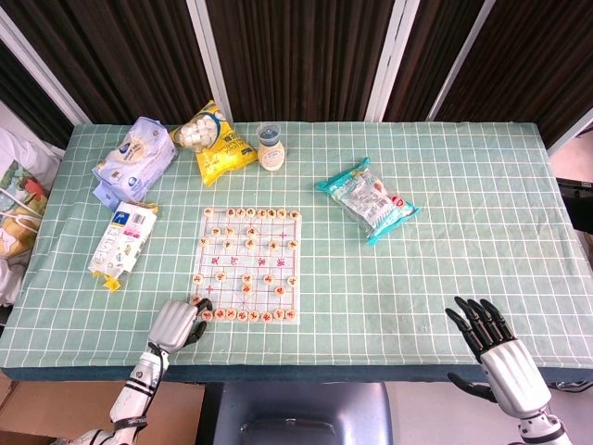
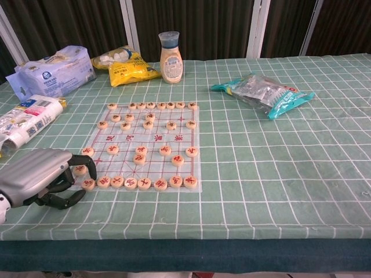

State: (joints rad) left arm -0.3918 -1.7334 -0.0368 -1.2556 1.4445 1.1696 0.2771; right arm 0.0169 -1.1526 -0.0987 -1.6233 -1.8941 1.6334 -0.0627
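A green checked cloth covers the worktop (image 1: 445, 269) before dark curtains. At seven o'clock the left robot hand (image 2: 40, 176), fingers curled, pinches a chess piece (image 2: 79, 170) at the near-left corner of the Chinese chess board (image 1: 246, 264); its knuckles could sweep the near row of pieces (image 2: 139, 183) out of place. At five o'clock the right robot hand (image 1: 496, 350) hangs spread and empty. A snack bag (image 1: 366, 199) lies at one o'clock.

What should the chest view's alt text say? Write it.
The robot's left hand pinches a round game piece at the near left corner of a chess board on a green checked table, with snack bags and a bottle behind.
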